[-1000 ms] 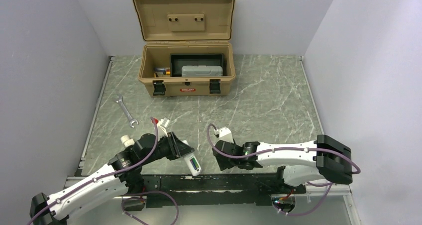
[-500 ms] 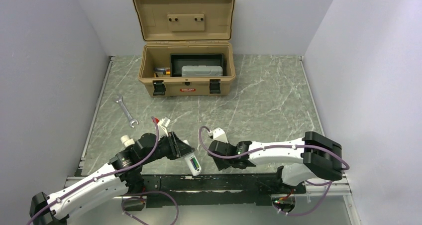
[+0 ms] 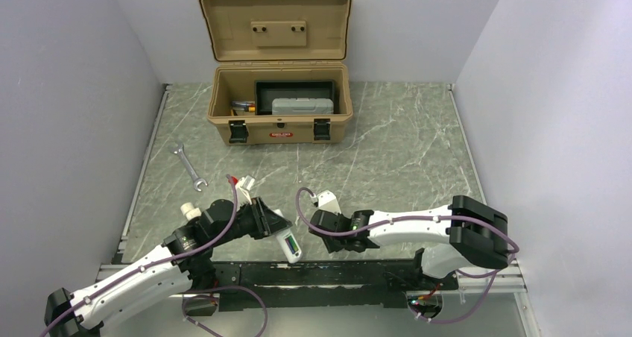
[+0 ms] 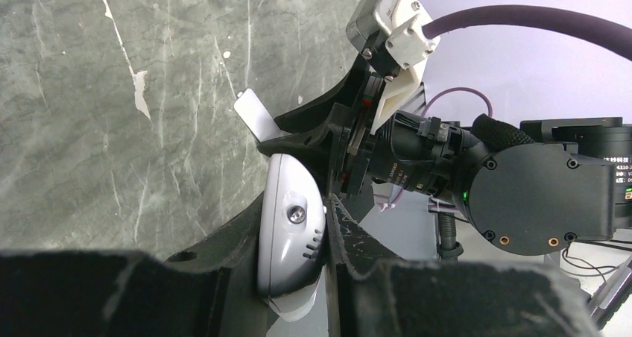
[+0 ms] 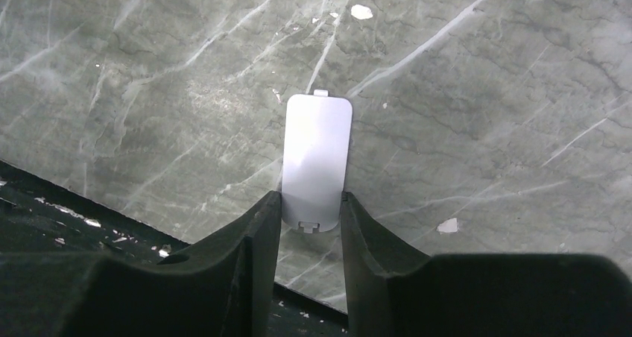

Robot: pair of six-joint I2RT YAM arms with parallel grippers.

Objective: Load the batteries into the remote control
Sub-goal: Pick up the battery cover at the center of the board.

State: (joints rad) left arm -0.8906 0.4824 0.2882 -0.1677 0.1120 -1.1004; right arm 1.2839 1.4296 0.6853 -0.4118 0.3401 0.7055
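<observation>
**Remote control (image 3: 289,245) clamped in the left gripper (image 3: 280,236) near the table's front edge**

The green marbled table (image 3: 402,150) carries a tan toolbox (image 3: 223,128) at its far side, with the lid up. The writing on the box's red front label (image 3: 281,135) is too small to read. White print on the right arm's motor housing is cut off at the edge of the left wrist view and is also unreadable. The left fingers pinch the white remote by its sides, its open battery compartment facing up in the top view. Just beside it, the right gripper (image 5: 311,206) is closed narrowly on the lower end of a small white tab (image 5: 317,150). A silver wrench (image 3: 188,167) lies well apart on the left.
</observation>
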